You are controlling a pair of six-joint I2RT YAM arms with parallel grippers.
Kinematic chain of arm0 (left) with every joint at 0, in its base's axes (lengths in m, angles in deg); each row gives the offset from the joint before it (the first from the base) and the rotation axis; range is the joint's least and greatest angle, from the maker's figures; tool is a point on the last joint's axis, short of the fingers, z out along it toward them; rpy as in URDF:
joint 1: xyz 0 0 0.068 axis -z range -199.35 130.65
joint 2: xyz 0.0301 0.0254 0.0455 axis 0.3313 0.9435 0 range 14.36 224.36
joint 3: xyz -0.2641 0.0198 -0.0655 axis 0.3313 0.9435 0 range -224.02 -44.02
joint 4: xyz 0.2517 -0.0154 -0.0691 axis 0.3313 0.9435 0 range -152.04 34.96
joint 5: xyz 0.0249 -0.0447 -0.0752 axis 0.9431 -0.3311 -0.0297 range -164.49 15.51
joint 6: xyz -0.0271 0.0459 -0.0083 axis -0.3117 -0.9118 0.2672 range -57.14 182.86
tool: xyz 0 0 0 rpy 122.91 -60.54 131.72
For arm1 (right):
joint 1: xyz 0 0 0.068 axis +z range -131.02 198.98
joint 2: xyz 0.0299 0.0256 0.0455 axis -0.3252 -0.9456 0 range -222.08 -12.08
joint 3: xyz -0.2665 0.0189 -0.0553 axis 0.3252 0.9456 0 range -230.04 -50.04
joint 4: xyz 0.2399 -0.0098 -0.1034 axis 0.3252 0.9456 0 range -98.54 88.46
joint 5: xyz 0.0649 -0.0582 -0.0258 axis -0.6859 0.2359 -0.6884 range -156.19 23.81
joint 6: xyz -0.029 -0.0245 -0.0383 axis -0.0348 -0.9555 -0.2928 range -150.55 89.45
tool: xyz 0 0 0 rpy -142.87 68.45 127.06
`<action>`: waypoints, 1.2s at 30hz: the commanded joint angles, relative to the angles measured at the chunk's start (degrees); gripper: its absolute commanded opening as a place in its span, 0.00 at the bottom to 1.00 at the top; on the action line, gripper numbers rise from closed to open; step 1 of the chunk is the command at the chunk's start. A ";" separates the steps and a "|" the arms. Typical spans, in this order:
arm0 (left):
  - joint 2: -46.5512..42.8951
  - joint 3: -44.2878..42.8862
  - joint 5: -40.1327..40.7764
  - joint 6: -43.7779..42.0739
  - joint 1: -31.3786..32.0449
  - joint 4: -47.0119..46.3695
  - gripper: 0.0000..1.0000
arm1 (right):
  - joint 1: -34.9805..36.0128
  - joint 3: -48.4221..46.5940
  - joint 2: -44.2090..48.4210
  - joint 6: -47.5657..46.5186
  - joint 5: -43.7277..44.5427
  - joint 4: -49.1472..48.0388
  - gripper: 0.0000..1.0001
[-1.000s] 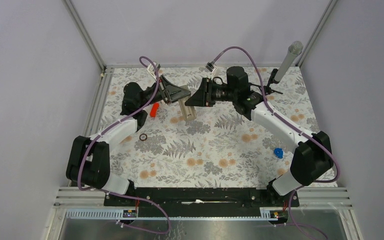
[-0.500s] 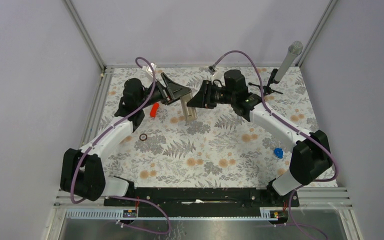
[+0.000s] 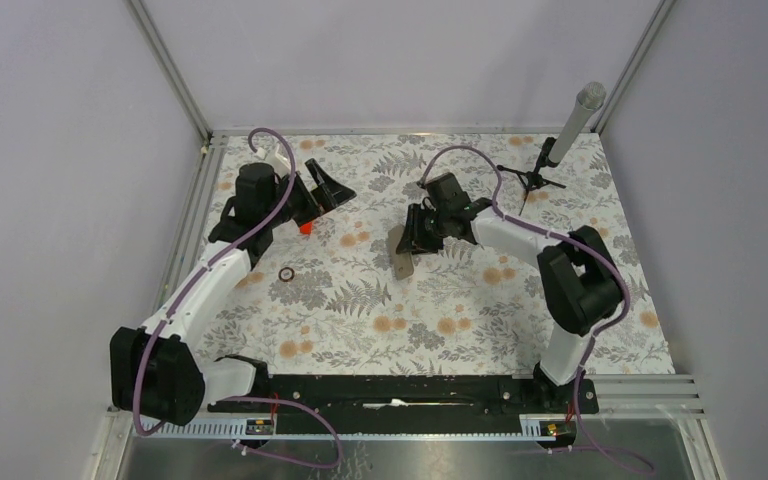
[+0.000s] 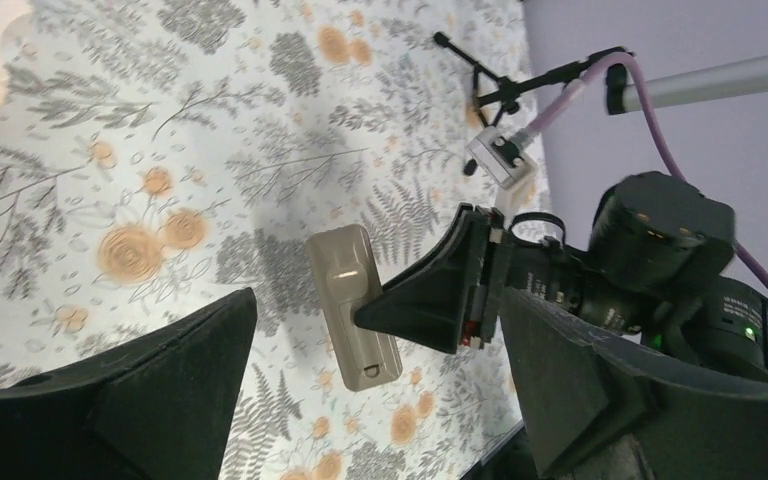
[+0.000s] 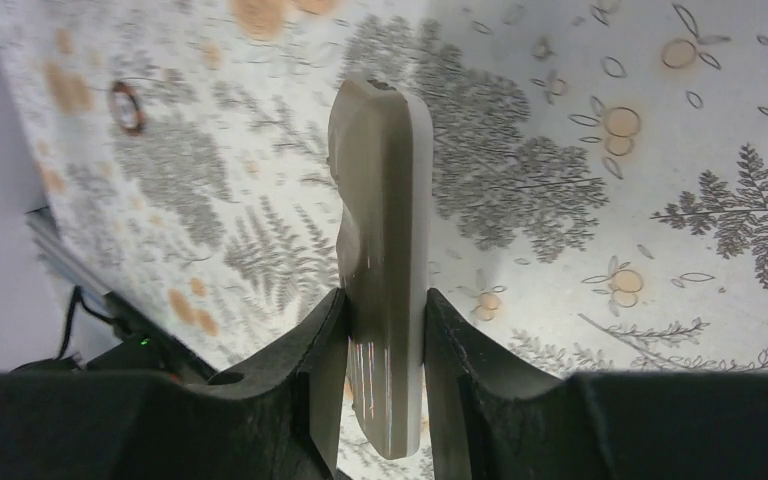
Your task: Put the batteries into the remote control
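Observation:
The remote control (image 3: 401,252) is a slim grey-tan handset, held edge-on between the fingers of my right gripper (image 3: 415,236), which is shut on its sides low over the middle of the flowered table. In the right wrist view the remote control (image 5: 384,230) sticks out ahead of that right gripper (image 5: 385,345). My left gripper (image 3: 330,193) stands wide open to the left, apart from the handset. From the left wrist, the remote control's (image 4: 352,300) grey back shows beyond the spread left gripper (image 4: 380,400). The batteries are out of view.
An orange-red block (image 3: 305,227) lies just under my left gripper. A small dark ring (image 3: 286,273) sits on the cloth to the near left, the same ring (image 5: 126,106) showing from the right wrist. A microphone on a stand (image 3: 558,145) occupies the back right corner.
My left gripper opened wide and drew back to the left, away from the remote. My right arm swung nearer and lower, carrying the remote down toward the table.

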 commanded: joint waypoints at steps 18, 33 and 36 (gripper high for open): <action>-3.08 -13.54 10.39 -11.53 0.04 21.47 0.98 | 0.07 -7.56 -10.89 -2.97 13.74 8.41 0.62; -5.92 -19.69 21.69 -14.04 0.04 28.03 0.99 | -0.04 -5.81 9.78 -7.78 37.04 12.47 0.99; -8.14 -19.37 23.03 -15.08 0.04 27.79 0.99 | -0.06 -2.49 17.54 -7.47 48.02 12.52 1.00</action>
